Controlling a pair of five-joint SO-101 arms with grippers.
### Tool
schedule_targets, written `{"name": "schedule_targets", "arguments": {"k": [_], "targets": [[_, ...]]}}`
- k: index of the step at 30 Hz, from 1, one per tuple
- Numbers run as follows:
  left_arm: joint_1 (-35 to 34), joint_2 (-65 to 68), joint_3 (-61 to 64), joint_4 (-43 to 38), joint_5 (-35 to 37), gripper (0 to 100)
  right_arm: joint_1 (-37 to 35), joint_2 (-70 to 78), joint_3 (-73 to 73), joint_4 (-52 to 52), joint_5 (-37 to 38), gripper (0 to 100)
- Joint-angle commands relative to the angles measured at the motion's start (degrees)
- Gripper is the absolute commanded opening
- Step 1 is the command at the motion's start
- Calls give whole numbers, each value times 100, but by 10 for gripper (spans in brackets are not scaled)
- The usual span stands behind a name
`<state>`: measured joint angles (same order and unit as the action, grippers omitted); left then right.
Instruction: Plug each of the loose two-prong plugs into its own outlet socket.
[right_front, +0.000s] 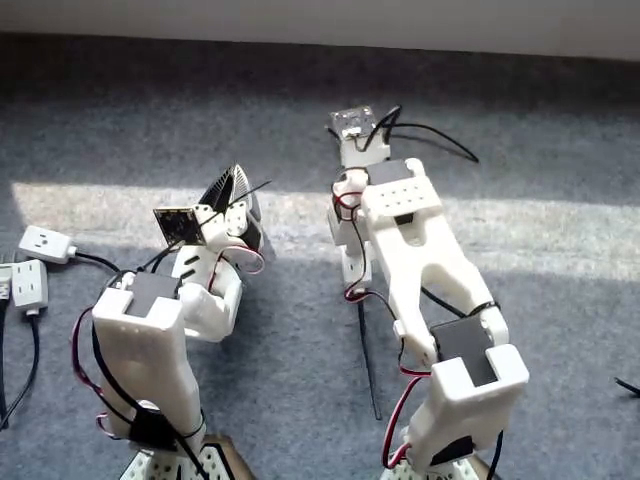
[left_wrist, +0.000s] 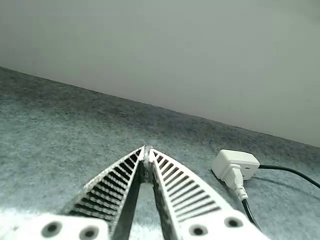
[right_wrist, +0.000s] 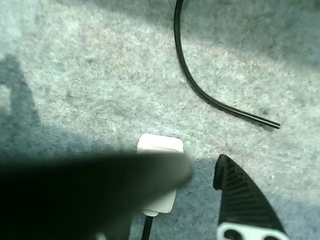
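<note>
In the left wrist view my left gripper (left_wrist: 146, 150) is shut with nothing in it, raised over the grey carpet. Beyond it to one side lies a white socket block (left_wrist: 235, 164) with a white plug and black cord in it. The high view shows this gripper (right_front: 235, 193) tilted up at centre left. In the right wrist view my right gripper (right_wrist: 204, 167) is open just above the carpet. A white plug block (right_wrist: 160, 146) with a dark cord lies partly under its blurred finger. The ribbed finger (right_wrist: 242, 202) stands apart from it. The right arm (right_front: 400, 210) stretches away at centre.
Two white outlet blocks (right_front: 45, 243) (right_front: 28, 283) with black cords lie at the carpet's far left edge. A loose black cable (right_wrist: 200, 92) curves across the carpet beyond the right gripper. A thin black cable (right_front: 368, 360) runs beside the right arm. A wall closes the far side.
</note>
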<state>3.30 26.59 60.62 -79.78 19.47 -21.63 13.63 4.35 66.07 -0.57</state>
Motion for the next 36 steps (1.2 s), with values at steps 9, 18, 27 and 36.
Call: {"name": "schedule_targets", "arguments": {"k": [9, 18, 27, 36], "targets": [[101, -84, -13, -132, 9, 7, -268, -57, 303, -154, -18, 210], [92, -84, -13, -132, 9, 7, -48, -57, 875, -541, 255, 210], [92, -84, -13, -132, 9, 7, -40, -48, 1543, -1086, 343, 210], [92, -84, -4, -132, 9, 7, -4, -48, 1657, -1121, 422, 152]]}}
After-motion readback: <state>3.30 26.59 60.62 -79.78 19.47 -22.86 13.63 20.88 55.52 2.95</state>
